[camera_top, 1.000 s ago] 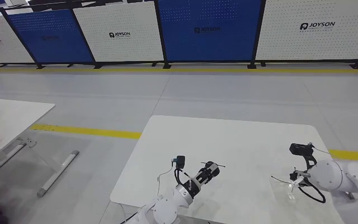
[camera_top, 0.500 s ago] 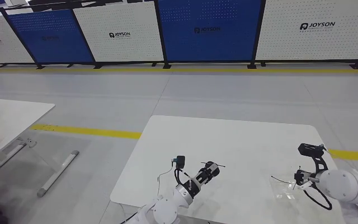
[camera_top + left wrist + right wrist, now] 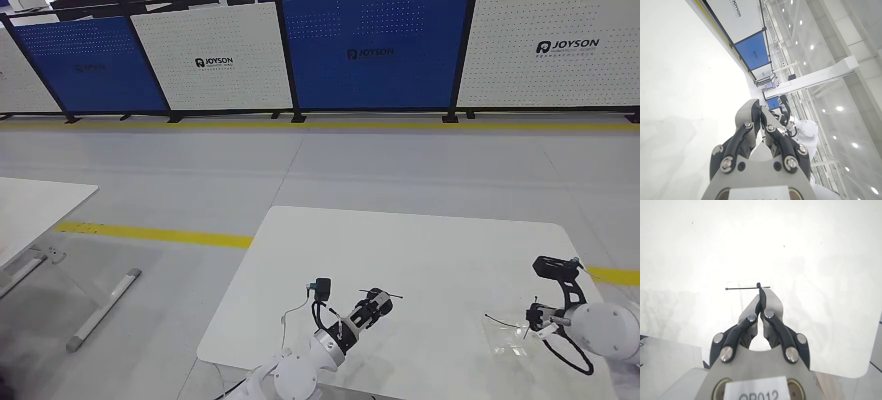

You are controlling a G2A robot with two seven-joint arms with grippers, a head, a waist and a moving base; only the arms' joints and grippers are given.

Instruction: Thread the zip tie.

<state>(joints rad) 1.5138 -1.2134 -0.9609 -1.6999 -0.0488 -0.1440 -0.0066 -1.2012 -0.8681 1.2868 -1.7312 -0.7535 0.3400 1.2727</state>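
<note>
Left gripper (image 3: 380,297): over the near-left part of the white table (image 3: 420,240), pads pressed together. 1 thin dark strip (image 3: 392,294) crosses its tip in the top view; it is too small to identify. Zip tie (image 3: 742,288): 2 black ties, over the near-right part of the table, one in the right fingers and one lying on a clear plastic piece (image 3: 735,300). The lying tie's long axis lies crosswise to the right fingers, and the longer length points toward the left arm's side. The short stub sticks out on the other side. Right gripper (image 3: 759,291): shut on the other black tie, just by the lying one, so this is the nearer arm. The left gripper stands well apart from the lying tie, with bare tabletop between them. Judgement: threading depends on lining up the 2 ties, so the free end of one meets the head of the other end-on and not at an angle. Writing: the row of panels (image 3: 215,55) behind runs white (partly cut off), blue, white, blue, white from left to right, each whole one with 1 printed logo, not transcribed here. 1 white printed label (image 3: 755,387) sits on the right wrist plate, partly cut off.
</note>
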